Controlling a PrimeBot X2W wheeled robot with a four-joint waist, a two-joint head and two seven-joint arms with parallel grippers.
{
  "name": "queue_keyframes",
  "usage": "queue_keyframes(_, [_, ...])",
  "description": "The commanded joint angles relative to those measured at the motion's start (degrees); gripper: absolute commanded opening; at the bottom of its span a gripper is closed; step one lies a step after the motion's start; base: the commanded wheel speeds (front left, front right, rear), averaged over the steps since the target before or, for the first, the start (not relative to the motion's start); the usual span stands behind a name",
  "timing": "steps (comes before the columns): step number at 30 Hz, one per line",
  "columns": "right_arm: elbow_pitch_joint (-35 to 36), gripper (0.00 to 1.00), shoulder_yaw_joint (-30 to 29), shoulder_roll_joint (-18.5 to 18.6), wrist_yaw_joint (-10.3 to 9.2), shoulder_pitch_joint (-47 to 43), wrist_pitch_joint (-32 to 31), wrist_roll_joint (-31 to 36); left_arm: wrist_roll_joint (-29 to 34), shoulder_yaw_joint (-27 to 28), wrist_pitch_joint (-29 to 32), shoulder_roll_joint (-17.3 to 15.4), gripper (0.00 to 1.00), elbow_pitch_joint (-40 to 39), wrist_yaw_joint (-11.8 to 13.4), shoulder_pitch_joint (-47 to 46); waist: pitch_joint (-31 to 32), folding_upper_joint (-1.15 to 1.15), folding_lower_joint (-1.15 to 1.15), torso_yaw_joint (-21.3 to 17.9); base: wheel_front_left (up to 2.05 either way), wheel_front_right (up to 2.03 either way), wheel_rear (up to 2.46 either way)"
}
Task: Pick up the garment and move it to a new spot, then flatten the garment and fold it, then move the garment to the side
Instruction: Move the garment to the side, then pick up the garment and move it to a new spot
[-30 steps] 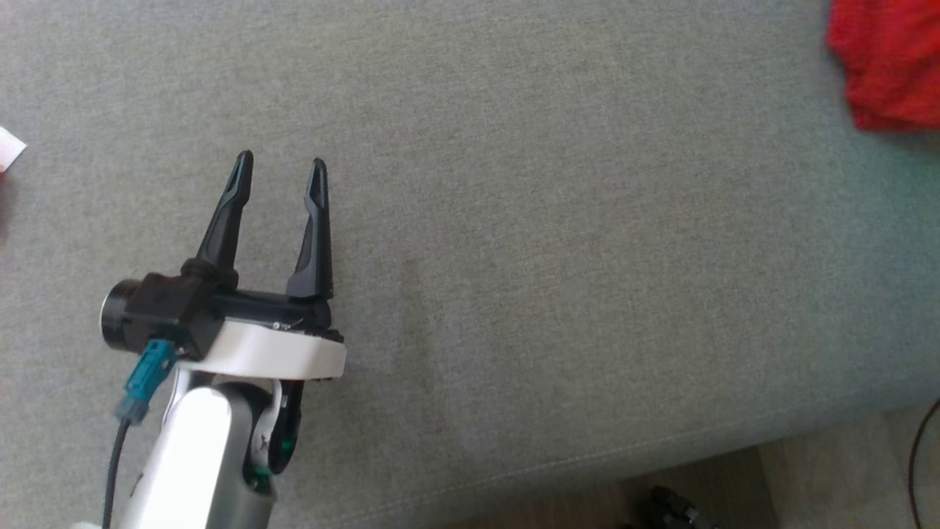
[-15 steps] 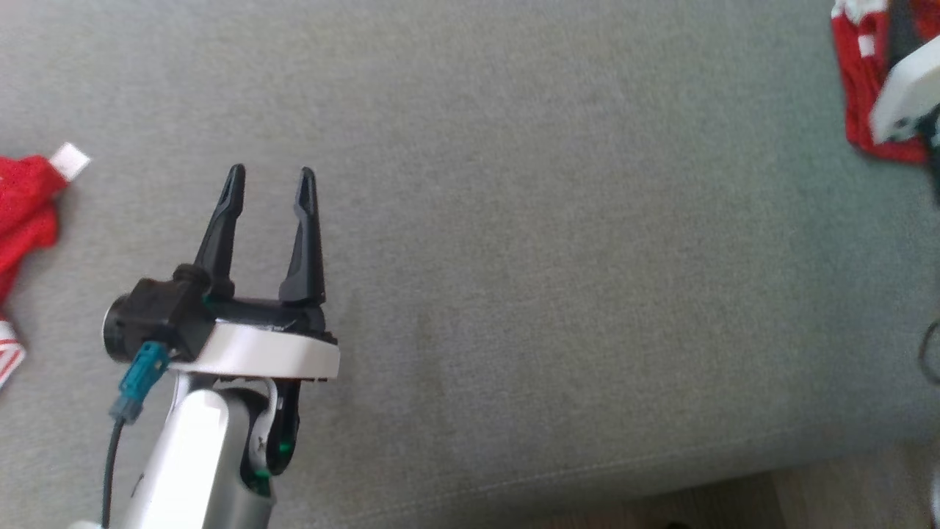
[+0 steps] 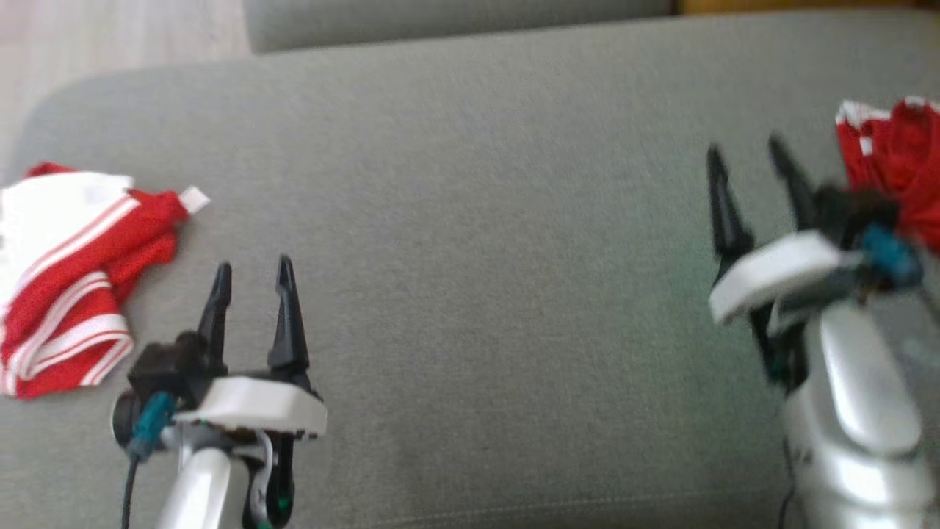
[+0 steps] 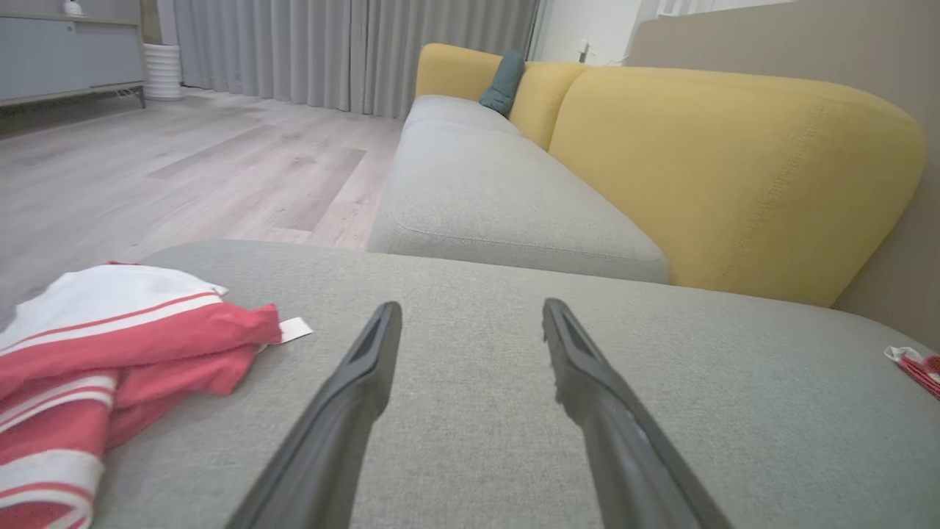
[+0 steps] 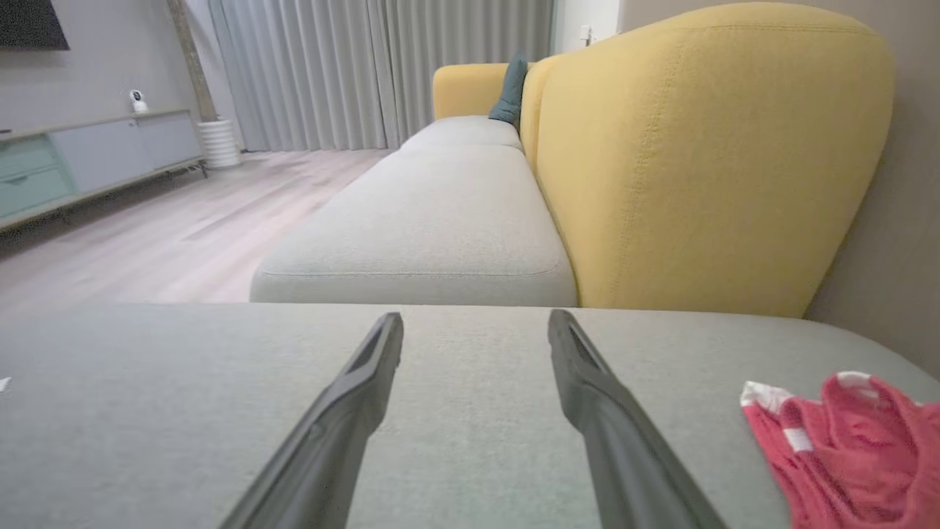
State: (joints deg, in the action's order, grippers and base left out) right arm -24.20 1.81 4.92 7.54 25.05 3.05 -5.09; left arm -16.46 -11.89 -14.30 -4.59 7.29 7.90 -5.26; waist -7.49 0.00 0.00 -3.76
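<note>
- Grey fabric of the seat [image 3: 470, 294] runs across the head view. At the lower left the left claw [image 3: 253, 266] hangs over it, fingers spread and empty. A striped garment [image 3: 66, 272], red and white, lies loosely bunched at the left edge, near that claw but apart from it. On the right, blurred, the right claw [image 3: 744, 150] is also spread and empty. A crumpled garment [image 3: 896, 154] lies at the upper right, close beside its wrist.
- Left wrist view: the left claw [image 4: 471, 308] points across bare seat toward a yellow backrest [image 4: 734, 169]. The striped garment [image 4: 110, 345] lies at the lower left with its white tag [image 4: 294, 330] showing.
- Right wrist view: the right claw [image 5: 476, 318] is wide apart and holds nothing. The crumpled garment [image 5: 844, 433] is heaped at the lower right, off the line of the fingers.
- Which piece the task means cannot be told for certain; the striped garment looks like the one not yet picked up. To pick it up well, the left claw should turn toward the striped garment and come down over a raised fold. It should pinch several layers, so the cloth lifts in one piece and can be carried to the open middle.
</note>
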Motion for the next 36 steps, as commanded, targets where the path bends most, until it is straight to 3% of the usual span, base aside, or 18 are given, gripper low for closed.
queue_keyframes(1, [2.72,1.0,1.07,-0.76,-0.05,-0.14,0.65,-0.66,0.18,2.33,-0.68,-0.03,1.0,-1.56,0.27,-0.89,2.69,0.0,0.0,2.03,0.0,0.0,0.0])
queue_keyframes(15, [13.85,1.0,-0.77,-2.02,-0.05,-21.35,5.77,-6.58,1.76,1.81,-0.69,1.24,1.0,-0.38,-0.28,6.06,6.95,0.0,0.0,4.84,0.0,0.0,0.0])
queue_keyframes(36, [15.12,1.0,1.1,-2.03,-0.05,-23.44,4.37,-6.47,2.56,2.63,-0.7,1.61,1.0,-0.59,-1.17,6.17,6.25,0.0,0.0,4.05,0.0,0.0,0.0])
